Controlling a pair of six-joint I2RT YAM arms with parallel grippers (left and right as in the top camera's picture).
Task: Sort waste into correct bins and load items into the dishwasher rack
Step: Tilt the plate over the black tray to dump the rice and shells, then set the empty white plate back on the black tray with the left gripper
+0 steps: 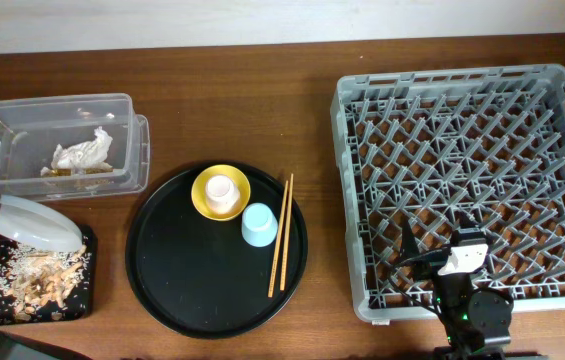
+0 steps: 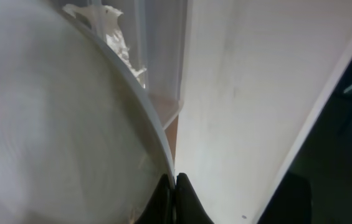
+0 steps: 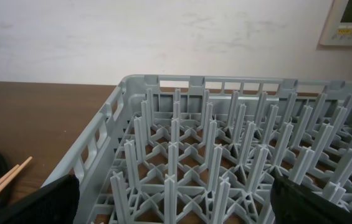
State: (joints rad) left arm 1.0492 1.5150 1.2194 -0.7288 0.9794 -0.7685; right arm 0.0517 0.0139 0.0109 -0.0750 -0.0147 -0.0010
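Clamps the left pincer point(image 2: 174, 190) shut on the thin rim of the pale plate point(image 1: 34, 222), with only that edge in the bite. Holds the plate tipped on its side, left of the round black tray point(image 1: 177, 280), at the far edge of the flat black tray point(image 1: 80, 300) and its heap of crumbly scraps point(image 1: 37, 272). Looks stiff, smooth and breakable, and probably slippery in so narrow a pinch. Best taken right there on the rim and kept from swinging. Holds the left arm raised well above the counter point(image 1: 262, 80), left of the round tray and mostly out of the overhead view.

Spreads the right pincer point(image 3: 172, 190) wide and empty, right of the round tray, over the near side of the dishwasher rack point(image 1: 347, 200), aimed across the pegs.

Leaves the yellow bowl point(image 1: 202, 185) on the round tray with the cream cup point(image 1: 222, 192) inside it, the blue cup point(image 1: 259, 224) and chopsticks point(image 1: 282, 235) just beside. Shows the napkin point(image 1: 82, 152) in the clear box point(image 1: 52, 100), back-left of the round tray.
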